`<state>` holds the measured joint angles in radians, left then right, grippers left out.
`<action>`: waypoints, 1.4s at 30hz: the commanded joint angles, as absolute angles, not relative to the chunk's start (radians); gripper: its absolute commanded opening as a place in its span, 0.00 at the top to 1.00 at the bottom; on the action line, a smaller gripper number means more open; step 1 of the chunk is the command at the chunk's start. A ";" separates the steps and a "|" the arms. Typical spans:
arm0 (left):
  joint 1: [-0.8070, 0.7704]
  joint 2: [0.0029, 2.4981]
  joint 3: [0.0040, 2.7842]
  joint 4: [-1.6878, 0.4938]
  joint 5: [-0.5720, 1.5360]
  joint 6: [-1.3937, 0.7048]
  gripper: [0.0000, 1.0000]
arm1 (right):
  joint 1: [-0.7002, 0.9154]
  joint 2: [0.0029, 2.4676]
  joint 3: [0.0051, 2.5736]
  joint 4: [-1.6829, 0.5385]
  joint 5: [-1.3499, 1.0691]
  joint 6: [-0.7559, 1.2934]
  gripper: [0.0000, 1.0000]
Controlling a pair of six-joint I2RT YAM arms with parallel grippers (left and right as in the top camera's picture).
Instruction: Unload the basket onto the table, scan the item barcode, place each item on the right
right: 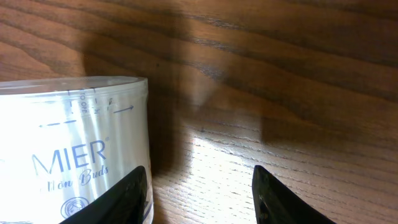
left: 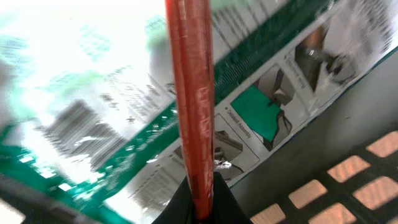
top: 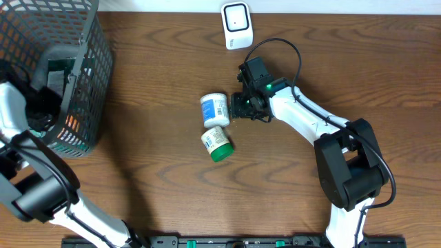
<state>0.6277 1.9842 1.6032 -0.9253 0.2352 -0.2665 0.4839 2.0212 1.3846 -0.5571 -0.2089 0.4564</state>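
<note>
The red packet [left: 189, 93] is down in the basket [top: 93, 69] at the left of the counter [top: 158, 186], in front of a printed box [left: 261, 118]. Our left jaws are shut tight on its lower end. We think it is thin, light and smooth, so it could slip or turn. A hold nearer its middle would be safer. Our right jaws stand apart, holding nothing, just beside the white tub [right: 74, 143]. The scanner [top: 236, 25] sits well apart from the basket.

The brown wood-grain table [top: 151, 179] bears a blue-labelled white tub [top: 214, 109], a green-capped bottle [top: 218, 145] and a white scanner [top: 236, 25].
</note>
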 commanded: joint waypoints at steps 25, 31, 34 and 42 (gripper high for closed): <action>0.651 1.826 2.088 -1.070 0.223 -0.310 0.93 | 0.372 1.955 1.575 -0.749 -0.218 0.419 0.53; 0.643 1.758 2.132 -1.071 0.217 -0.312 0.93 | 0.308 1.901 1.623 -0.804 -0.220 0.398 0.55; 0.625 1.701 2.137 -1.068 0.218 -0.313 0.93 | 0.266 1.855 1.623 -0.807 -0.220 0.395 0.55; 0.467 1.531 2.142 -1.114 0.221 -0.321 0.93 | 0.133 1.761 1.623 -0.850 -0.220 0.395 0.56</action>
<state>0.5358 1.6005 2.1101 -1.0897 0.2249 -0.3180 0.1719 1.7981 1.6039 -0.8341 -0.2169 0.4088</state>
